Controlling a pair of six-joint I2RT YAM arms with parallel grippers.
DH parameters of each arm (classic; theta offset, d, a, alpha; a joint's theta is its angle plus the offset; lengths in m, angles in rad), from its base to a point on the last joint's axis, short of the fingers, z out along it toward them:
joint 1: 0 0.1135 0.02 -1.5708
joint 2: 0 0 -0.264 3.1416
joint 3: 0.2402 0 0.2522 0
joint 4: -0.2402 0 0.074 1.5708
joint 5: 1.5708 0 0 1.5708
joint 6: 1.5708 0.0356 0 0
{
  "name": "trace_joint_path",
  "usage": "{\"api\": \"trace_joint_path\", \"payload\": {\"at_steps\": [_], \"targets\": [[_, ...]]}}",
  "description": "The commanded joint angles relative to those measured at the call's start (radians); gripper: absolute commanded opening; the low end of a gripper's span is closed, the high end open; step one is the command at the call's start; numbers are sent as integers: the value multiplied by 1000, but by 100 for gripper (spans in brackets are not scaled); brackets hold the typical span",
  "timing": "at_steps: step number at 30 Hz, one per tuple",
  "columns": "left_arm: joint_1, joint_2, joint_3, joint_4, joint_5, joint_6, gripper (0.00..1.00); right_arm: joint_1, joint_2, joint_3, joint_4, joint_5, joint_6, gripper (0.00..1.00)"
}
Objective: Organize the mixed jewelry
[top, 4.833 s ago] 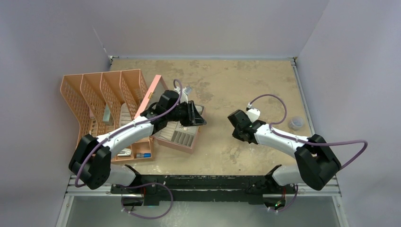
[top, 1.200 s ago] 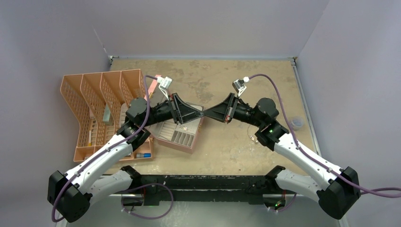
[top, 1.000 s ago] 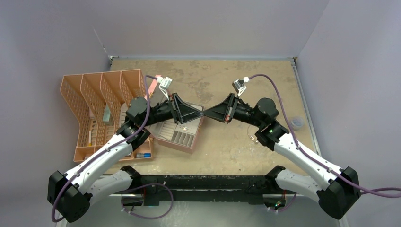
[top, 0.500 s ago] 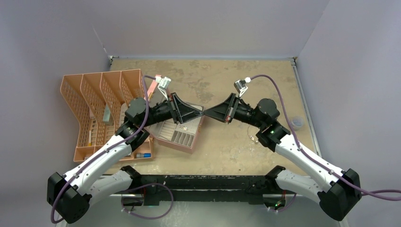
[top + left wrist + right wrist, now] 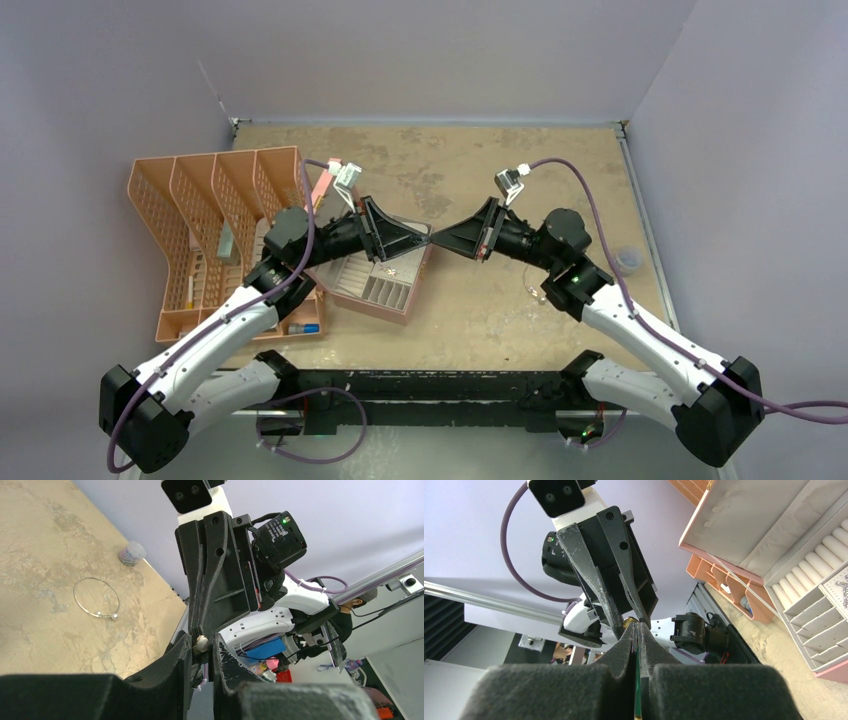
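Pinching gold stud (image 5: 629, 622) in right gripper (image 5: 636, 630), left gripper (image 5: 202, 641) narrowly parted around it

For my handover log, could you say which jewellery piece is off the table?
The tiny gold stud, pinched at the right gripper's tip; the silvery wire hoop lies on the table.

Left arm (image 5: 215, 335), right arm (image 5: 640, 330) angled inward — left hand (image 5: 202, 647) parted, right hand (image 5: 636, 630) closed, tips meeting.
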State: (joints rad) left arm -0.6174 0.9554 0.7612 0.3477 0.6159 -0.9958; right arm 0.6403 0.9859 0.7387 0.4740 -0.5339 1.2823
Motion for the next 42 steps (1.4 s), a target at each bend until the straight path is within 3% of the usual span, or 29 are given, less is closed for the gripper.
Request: {"api": "trace_joint_path", "payload": {"at_steps": [1,8,12,17,24,32,42], "targets": [[-3,-6,41,46,17,27,5,-5,-9,-4,40,6,-9,0],[-3,-10,46,17,-9,26,0,-5,-3,-6,37,9,-2,2],[-4,-12,62,-62,-63,33,0,-11,-6,-7,28,19,7,21],[-3,-16,79,-166,-136,46,0,-25,-21,-3,10,48,14,35],[-2,-11,123,-327,-221,92,0,-53,-37,4,-68,119,-7,40],[-3,161,362,-784,-318,281,0,-56,-28,-5,-310,313,-153,40],[-4,404,548,-1043,-427,409,0,-56,40,-187,-286,450,-246,39]]}}
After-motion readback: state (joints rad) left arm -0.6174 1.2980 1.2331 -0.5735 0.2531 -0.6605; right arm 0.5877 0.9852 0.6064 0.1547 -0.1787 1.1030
